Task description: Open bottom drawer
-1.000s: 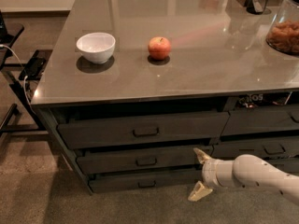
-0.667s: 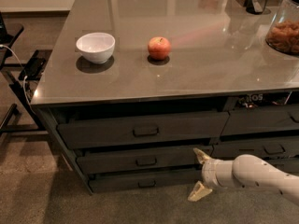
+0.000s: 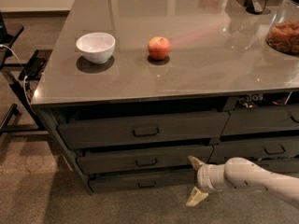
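The grey counter (image 3: 196, 73) is filling most of the scene, its glossy top reflecting light. Under it, the left-hand stack of dark-grey drawers is facing me: the top drawer (image 3: 103, 133) is showing the tallest front, the middle drawer (image 3: 107, 163) is sitting below it, and the bottom drawer (image 3: 117, 185) is lying lowest, just above the carpet, showing the thinnest front. To the right, a second stack of drawers (image 3: 261, 125) is running off the edge.

My white arm (image 3: 254, 175) is reaching in from the lower right, low to the floor. My gripper (image 3: 195, 181) is hanging in front of the right end of the bottom drawer, with its two fingers (image 3: 195, 162) spread wide apart, one above the other, holding nothing. Whether they are touching the drawer fronts I cannot tell.

On the counter, a glass jar (image 3: 285, 29) is standing at the far right, a white bowl (image 3: 96, 46) is sitting near the left edge, and an apple (image 3: 159, 48) is resting beside it, apart. The bottom drawer's small loop handle (image 3: 147, 184) is sitting at centre, left of my gripper.
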Controlling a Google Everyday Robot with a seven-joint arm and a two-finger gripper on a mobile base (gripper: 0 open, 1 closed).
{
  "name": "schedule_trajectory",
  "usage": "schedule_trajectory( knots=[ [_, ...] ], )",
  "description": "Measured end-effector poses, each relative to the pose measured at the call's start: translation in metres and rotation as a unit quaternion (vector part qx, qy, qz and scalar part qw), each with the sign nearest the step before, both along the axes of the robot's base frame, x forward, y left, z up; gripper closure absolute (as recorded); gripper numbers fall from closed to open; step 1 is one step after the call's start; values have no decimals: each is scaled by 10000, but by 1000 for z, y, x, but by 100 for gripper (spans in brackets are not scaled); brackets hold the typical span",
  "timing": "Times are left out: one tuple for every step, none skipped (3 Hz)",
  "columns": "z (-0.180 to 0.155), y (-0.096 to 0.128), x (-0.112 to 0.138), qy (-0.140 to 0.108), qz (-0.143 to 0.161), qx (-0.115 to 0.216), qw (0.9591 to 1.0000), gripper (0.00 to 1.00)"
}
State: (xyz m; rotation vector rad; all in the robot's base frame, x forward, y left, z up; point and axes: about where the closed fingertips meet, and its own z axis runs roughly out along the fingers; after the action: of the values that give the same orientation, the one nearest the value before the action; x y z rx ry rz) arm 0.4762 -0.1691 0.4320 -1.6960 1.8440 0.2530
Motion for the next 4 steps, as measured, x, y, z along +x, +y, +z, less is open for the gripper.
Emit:
schedule_trajectory(
  knots=[
    [-44, -7, -5, 179, 291, -5, 9994, 0],
    [-80, -16, -5, 380, 390, 110, 9985, 0],
    [-139, -27, 12, 769, 290, 437, 9957, 0],
    [-139, -27, 12, 769, 290, 437, 9957, 0]
  ],
)
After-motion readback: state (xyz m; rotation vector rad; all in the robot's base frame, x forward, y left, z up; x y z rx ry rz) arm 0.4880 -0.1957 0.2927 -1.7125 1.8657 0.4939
